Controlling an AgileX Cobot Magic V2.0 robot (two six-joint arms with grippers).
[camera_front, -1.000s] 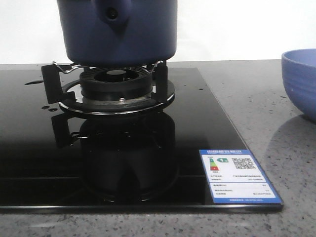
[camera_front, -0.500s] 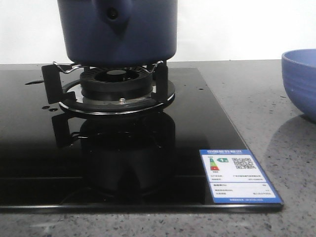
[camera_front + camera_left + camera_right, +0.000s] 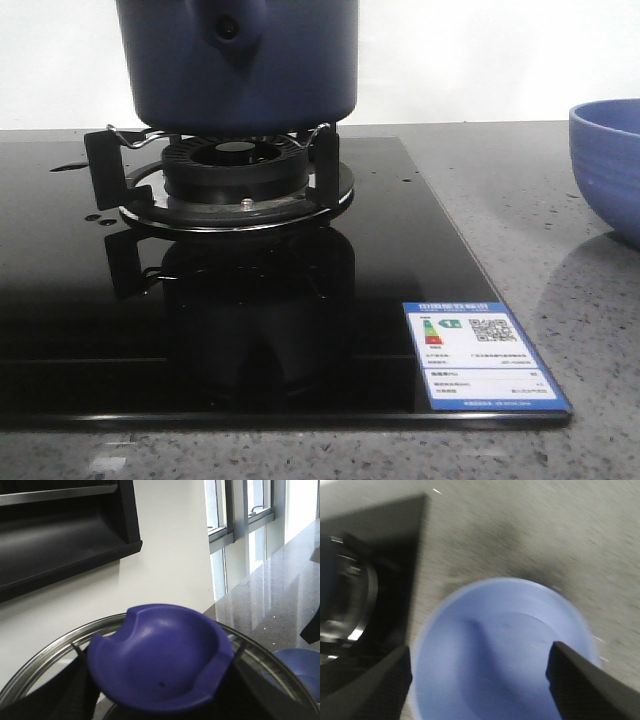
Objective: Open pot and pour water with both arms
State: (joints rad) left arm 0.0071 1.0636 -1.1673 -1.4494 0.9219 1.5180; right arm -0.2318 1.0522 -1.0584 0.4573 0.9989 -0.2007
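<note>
Kitchen. Black glass gas stove [image 3: 200, 330] set in speckled grey stone counter [image 3: 520, 210]. Burner [image 3: 235, 165] with metal pot stand. Energy sticker [image 3: 485, 355] on stove. Dark range hood [image 3: 55, 535] on white wall, windows [image 3: 240, 510] nearby.

The front view is sharp and evenly lit. The shiny black stove top [image 3: 300, 300] works like a mirror and shows the burner [image 3: 235, 170] upside down. The blue bowl [image 3: 610, 165] drops a soft shadow on the grey table [image 3: 560, 270]. In the left wrist view, bright daylight comes through the windows [image 3: 240, 510] and shines on the table. The right wrist view is blurry all over.
</note>
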